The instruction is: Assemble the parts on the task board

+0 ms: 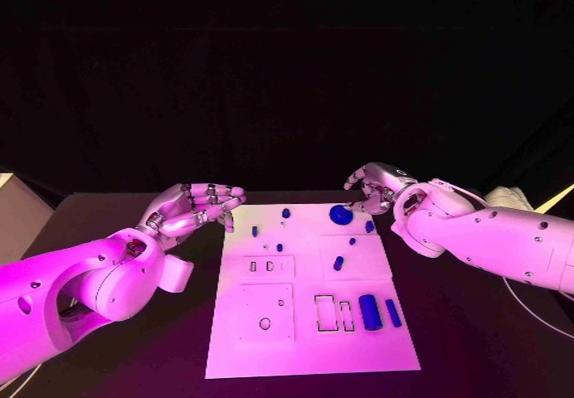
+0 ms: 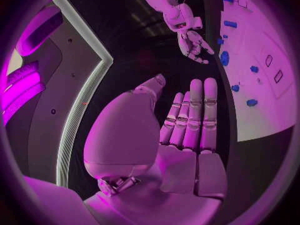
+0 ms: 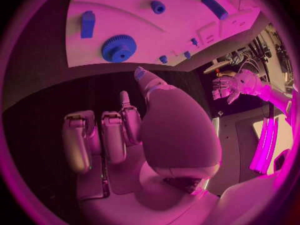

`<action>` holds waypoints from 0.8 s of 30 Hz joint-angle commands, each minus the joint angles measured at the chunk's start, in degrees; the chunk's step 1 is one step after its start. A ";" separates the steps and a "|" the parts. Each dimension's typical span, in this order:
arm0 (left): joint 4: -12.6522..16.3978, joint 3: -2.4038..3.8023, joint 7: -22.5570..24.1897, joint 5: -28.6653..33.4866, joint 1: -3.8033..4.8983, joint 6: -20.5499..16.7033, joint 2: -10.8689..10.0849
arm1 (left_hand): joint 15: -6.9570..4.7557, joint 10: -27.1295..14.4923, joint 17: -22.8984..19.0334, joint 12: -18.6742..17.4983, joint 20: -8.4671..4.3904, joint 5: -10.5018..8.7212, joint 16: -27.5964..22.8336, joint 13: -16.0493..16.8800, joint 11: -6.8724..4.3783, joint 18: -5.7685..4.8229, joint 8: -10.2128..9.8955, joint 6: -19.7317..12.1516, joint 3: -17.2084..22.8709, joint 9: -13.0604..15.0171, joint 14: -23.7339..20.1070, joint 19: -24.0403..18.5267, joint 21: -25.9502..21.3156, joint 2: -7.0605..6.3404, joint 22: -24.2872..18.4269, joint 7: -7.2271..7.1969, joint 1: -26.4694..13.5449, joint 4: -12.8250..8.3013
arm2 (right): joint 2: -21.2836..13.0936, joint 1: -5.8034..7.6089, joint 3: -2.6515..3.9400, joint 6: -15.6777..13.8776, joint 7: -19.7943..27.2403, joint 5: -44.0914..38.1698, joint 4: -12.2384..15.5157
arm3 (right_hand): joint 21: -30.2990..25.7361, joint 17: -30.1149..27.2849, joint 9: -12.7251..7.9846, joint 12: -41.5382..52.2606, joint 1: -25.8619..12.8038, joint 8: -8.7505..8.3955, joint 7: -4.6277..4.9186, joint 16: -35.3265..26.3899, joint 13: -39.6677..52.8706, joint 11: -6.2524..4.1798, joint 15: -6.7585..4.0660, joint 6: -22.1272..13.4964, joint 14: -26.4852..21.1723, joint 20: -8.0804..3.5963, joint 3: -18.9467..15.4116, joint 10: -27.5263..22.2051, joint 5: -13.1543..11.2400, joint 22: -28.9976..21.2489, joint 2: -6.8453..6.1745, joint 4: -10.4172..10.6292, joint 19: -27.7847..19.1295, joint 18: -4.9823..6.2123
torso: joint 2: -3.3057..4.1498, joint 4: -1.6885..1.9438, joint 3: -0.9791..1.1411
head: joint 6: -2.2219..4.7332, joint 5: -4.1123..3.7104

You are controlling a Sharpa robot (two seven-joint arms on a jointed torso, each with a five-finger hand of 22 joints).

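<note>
While I look down at the dark surface (image 1: 132, 332), I see one white task board (image 1: 299, 348) lying in the middle, between my two hands. On it I can count about nine blue parts. One is a round gear (image 1: 341, 215) at the far end of the board. Two are long pieces at the near right side: a thick cylinder (image 1: 370, 312) and a thinner bar (image 1: 392, 312), lying side by side. One oblong piece (image 1: 338, 263) lies near the middle of the right half. The others are small pegs (image 1: 286, 213) spread over the far half; some are too small for me to tell their shape. The board has also several rectangular cutouts (image 1: 325, 313) and slots.

My left hand (image 1: 192, 209) is just beside the far left corner of the board, not touching it. The left wrist view shows its fingers (image 2: 195, 116) straight and close together with nothing in the palm, so this hand holds nothing.

My right hand (image 1: 376, 187) hovers at the far right corner of the board, near the gear. The gear lies just beside its fingertips, but apart from them. In the right wrist view its fingers (image 3: 114, 137) are bent inward, the palm is empty, and the gear (image 3: 119, 48) is on the board beyond them. This hand also holds no part.
</note>
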 commanded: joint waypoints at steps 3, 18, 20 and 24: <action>-0.09 0.04 0.39 -0.09 0.11 1.27 0.19 | -0.07 -0.32 -0.06 -0.10 -0.12 -0.26 0.20 -0.03 -0.08 0.82 -0.25 -0.50 0.12 0.09 -0.40 -0.40 0.19 0.64 0.05 0.06 -0.10 -0.20 | 0.41 0.03 0.04 6.85 -0.25 6.17 -1.73 | 0.45 13.75 0.42 5.16 0.37 0.99 0.43 2.04 12.04 0.74 0.73 -1.00 5.76 0.83 -1.73 3.92 0.36 15.05 0.80 1.05 5.99 -0.79 | 0.11 0.03 0.15 | -0.09 -0.08; -0.28 0.03 0.20 -0.09 0.09 1.42 0.24 | -0.06 -0.32 -0.13 -0.09 -0.11 -0.25 0.18 -0.02 -0.09 0.82 -0.24 -0.49 0.13 0.11 -0.48 -0.49 0.23 0.66 0.08 0.03 -0.11 -0.20 | 2.63 -0.63 0.01 9.99 -2.66 7.67 -4.49 | 0.45 15.04 0.60 6.81 0.53 1.58 0.70 2.50 14.17 1.06 1.10 -1.60 6.03 1.23 -2.66 5.67 1.22 15.05 1.11 1.99 5.99 -0.79 | 0.02 0.01 -0.09 | -0.63 0.14; -0.30 0.03 0.19 -0.09 0.09 1.42 0.22 | -0.06 -0.32 -0.13 -0.09 -0.11 -0.25 0.18 -0.02 -0.09 0.82 -0.24 -0.49 0.13 0.11 -0.48 -0.49 0.23 0.66 0.08 0.03 -0.11 -0.20 | 2.81 -0.67 0.00 10.02 -2.69 7.79 -4.35 | 0.45 15.04 0.64 6.92 0.51 1.71 0.69 2.50 14.31 1.06 1.11 -1.47 6.03 1.26 -2.69 5.80 1.29 15.05 1.15 2.10 5.99 -0.79 | -0.01 -0.10 -0.06 | -0.71 0.24; -0.31 0.03 0.16 -0.09 0.10 1.41 0.20 | -0.06 -0.32 -0.13 -0.09 -0.11 -0.25 0.18 -0.02 -0.09 0.82 -0.24 -0.49 0.13 0.11 -0.48 -0.49 0.23 0.66 0.08 0.03 -0.11 -0.20 | 3.17 -0.71 -0.01 10.01 -2.88 7.84 -4.46 | 0.45 15.04 0.71 6.98 0.58 1.94 0.64 2.50 14.39 1.03 1.11 -1.22 6.03 1.28 -2.65 5.86 1.29 15.05 1.28 2.20 5.99 -0.79 | -0.03 -0.07 -0.05 | -0.64 0.20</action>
